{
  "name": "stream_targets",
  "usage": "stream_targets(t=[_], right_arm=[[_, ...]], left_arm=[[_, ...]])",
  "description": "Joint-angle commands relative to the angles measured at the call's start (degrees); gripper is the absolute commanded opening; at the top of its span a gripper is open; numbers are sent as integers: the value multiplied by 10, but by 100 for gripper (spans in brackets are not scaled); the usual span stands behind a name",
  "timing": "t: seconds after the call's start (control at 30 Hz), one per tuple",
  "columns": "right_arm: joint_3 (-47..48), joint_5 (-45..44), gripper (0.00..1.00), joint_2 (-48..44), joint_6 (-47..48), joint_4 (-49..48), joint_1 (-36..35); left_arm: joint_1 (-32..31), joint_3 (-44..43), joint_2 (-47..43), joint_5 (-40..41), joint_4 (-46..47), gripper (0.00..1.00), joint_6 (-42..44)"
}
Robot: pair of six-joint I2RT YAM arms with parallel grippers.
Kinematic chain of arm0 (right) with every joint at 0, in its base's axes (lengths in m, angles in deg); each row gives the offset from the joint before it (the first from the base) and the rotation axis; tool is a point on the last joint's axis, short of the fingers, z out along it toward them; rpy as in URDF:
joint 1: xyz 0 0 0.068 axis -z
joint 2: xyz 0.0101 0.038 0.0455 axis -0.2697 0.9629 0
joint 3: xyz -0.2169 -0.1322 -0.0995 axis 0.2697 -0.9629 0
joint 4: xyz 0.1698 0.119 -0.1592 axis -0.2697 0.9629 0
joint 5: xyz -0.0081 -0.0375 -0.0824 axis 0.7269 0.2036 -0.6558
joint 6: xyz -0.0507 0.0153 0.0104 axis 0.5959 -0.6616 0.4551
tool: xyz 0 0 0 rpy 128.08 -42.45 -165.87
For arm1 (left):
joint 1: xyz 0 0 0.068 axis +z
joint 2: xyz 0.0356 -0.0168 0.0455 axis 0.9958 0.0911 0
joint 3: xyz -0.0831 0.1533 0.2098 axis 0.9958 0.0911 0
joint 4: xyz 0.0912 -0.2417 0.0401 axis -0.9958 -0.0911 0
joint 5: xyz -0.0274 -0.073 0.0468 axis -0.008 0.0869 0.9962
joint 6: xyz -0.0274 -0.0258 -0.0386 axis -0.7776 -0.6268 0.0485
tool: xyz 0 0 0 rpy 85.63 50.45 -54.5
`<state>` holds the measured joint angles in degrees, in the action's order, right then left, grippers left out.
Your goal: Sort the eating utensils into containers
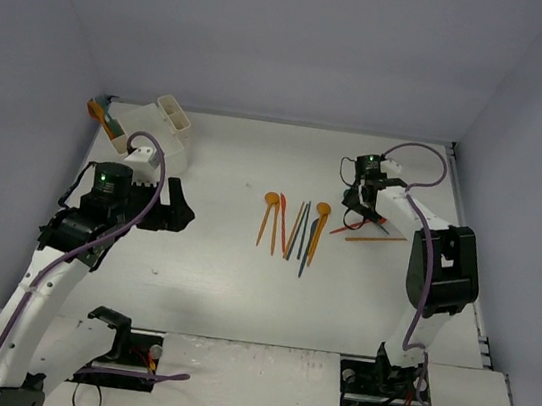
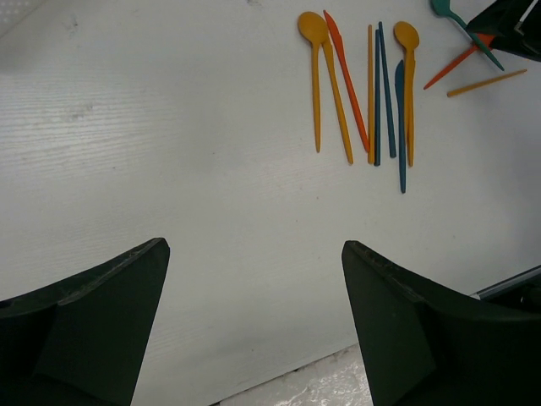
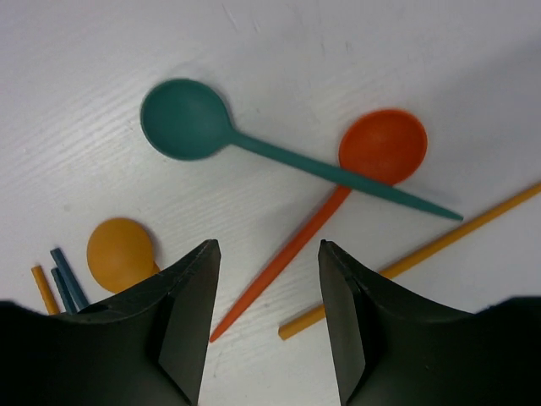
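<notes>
**Desk:** How does the right tool stand?

**Caption:** The right tool (image 3: pixel 266 249) hangs open and grips nothing. The handle of a red-orange spoon (image 3: pixel 385 144) runs into the gap between its dark fingers (image 3: pixel 190 321). A teal spoon (image 3: pixel 188 118) lies across that spoon's neck. An orange stick (image 3: pixel 439 243) rests just beside them on the white surface (image 3: pixel 338 51).

**Desk:** And the left?

**Caption:** The left tool (image 2: pixel 254 245) is spread wide and empty over bare surface. It is near the white containers (image 1: pixel 165 128), which sit at the far left corner.

**Desk:** Where are the other pieces?

**Caption:** A row of utensils (image 1: pixel 293 228) in orange, red and blue lies mid-surface between the two arms, roughly parallel. It is well apart from the containers. The three pieces under the right tool lie just to the right of that row. Something orange and teal shows at the containers' left end, but what it is cannot be told.
</notes>
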<state>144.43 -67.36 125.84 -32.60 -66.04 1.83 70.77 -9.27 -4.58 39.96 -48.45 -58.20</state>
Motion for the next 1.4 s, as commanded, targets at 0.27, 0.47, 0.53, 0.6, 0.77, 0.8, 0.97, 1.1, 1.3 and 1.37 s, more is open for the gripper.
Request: stream_targets(t=[0.27,0.47,0.53,0.6,0.77,0.8,0.97,1.1,1.3,1.37], right_arm=[[104,47,49,62,223,-6,41],[121,96,49,95,279,-6,49],[122,105,49,98,296,-6,49],[120,110,49,103,309,-6,49],[112,123,46,113,317,-6,49],[110,124,44,115,318,-6,49],[102,135,32,119,326,-7,44],[102,145,21,121,330,-7,38],[110,160,9,119,341,-7,22],[112,158,7,115,356,-7,16]], left_arm=[[-15,11,-17,-27,11,81,-15],[-17,8,-19,-31,10,81,-12],[-18,9,-19,-33,10,81,-12],[-18,11,-21,-33,10,81,-13],[-18,19,-23,-33,11,81,-13],[-18,19,-23,-33,11,81,-14],[-18,17,-25,-32,10,81,-14],[-18,15,-26,-33,11,81,-16],[-18,15,-32,-34,11,81,-19],[-18,15,-35,-33,10,81,-20]])
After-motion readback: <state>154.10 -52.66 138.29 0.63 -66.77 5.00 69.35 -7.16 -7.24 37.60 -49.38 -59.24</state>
